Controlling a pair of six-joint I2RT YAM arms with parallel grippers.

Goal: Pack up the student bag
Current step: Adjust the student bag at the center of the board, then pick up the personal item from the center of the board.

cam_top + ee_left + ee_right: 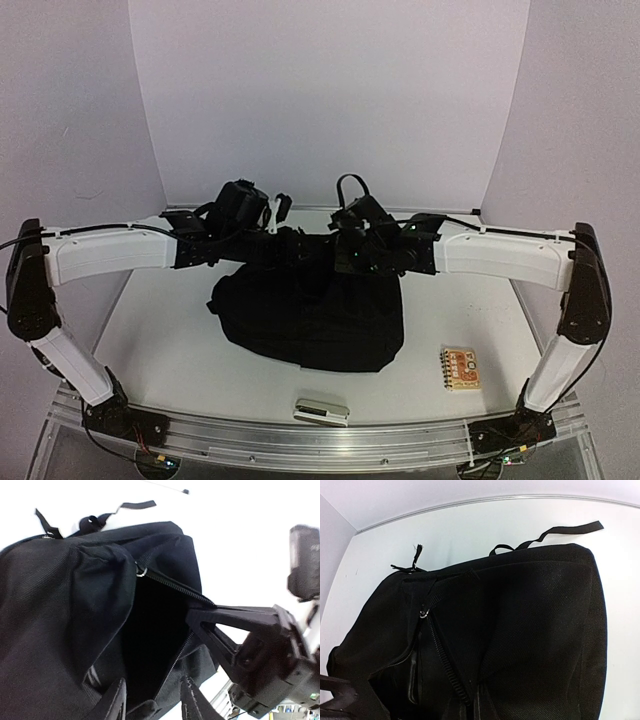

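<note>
Left wrist: student bag (60, 620) fills the left and centre of frame, with its mouth gaping at centre. The zipper (175, 587) runs from a ring at upper centre down to the right. The slit's long axis goes roughly top to bottom. Left gripper (156, 705) is at the bottom edge with its fingers parted, the bag's lower lip lying between them, no clamp visible. The mouth sits straight ahead of it, just above the fingers. Right gripper (196, 616) comes in from the right, clenched, tip on the zipper lip. Looks like it's pinching that lip to hold the mouth open.

Right wrist: bag covers most of the frame, slit at lower left, straps trailing to the upper right. Its own fingers are lost against the black fabric.

Top: bag at table centre, both arms meeting over its upper edge, so the mouth is on that side. Notebook (460, 368) is at lower right, well apart from the bag, on the right arm's side. Small silver case (321, 410) is at bottom centre, between the bases. My read: the right arm is tied up holding the lip, so the fetch falls to the left.
</note>
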